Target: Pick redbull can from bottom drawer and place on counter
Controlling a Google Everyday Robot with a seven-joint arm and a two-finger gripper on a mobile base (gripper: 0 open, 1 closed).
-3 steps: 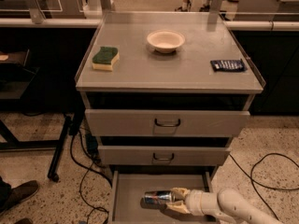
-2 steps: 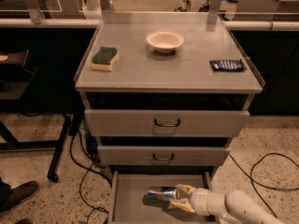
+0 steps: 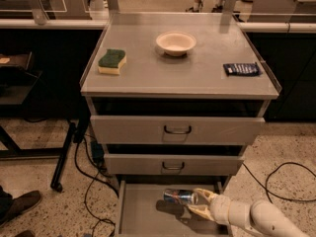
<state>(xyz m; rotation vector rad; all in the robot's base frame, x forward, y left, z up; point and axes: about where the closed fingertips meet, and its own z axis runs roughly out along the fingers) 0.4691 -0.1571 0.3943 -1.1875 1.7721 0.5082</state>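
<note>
The redbull can (image 3: 178, 197) hangs sideways just above the bottom drawer (image 3: 138, 217), long axis left-right. The tool (image 3: 195, 202) is clamped on its right end, and the counter (image 3: 197, 75) lies well above that drawer.

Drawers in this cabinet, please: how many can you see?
3: top drawer and middle drawer under the counter; bottom drawer pulled out, with the end effector holding the redbull can.
</note>
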